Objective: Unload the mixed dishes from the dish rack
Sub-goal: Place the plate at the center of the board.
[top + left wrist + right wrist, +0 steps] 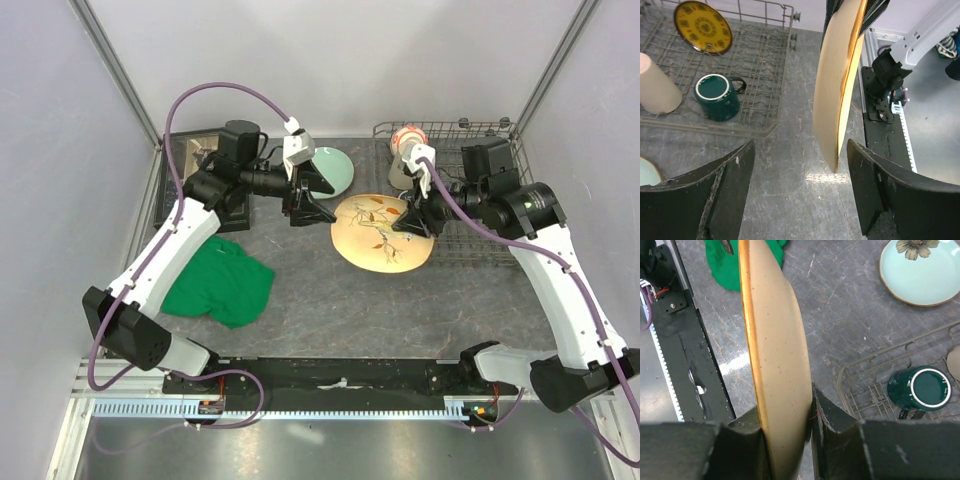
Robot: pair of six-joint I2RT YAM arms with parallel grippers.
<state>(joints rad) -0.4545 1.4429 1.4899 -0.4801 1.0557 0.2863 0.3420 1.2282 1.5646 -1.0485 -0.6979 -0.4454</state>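
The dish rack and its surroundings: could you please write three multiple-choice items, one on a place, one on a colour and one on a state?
1. Where is the dark green mug?
A. in the dish rack
B. on a shelf
C. in the left jaws

2. What colour is the cloth?
A. red
B. green
C. white

3. What state is the tan plate in?
A. clamped in the right jaws
B. lying flat in the rack
C. broken in two

Answers:
1 A, the rack's wire bars lie under it.
2 B, it shows plain green in the top view.
3 A, the right wrist view shows both jaws pressed on its rim.
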